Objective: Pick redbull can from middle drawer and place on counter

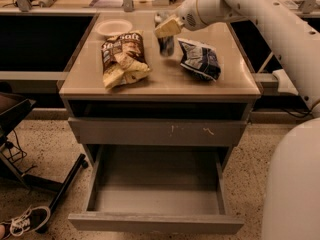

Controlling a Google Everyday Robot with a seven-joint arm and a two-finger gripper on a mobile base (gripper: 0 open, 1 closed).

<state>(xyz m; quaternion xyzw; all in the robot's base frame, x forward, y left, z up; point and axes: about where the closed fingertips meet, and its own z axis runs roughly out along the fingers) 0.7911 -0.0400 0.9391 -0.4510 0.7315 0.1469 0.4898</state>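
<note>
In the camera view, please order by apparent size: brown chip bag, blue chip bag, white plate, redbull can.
1. brown chip bag
2. blue chip bag
3. white plate, though it lies farther back
4. redbull can, its middle hidden by the gripper in front of it, over the counter
</note>
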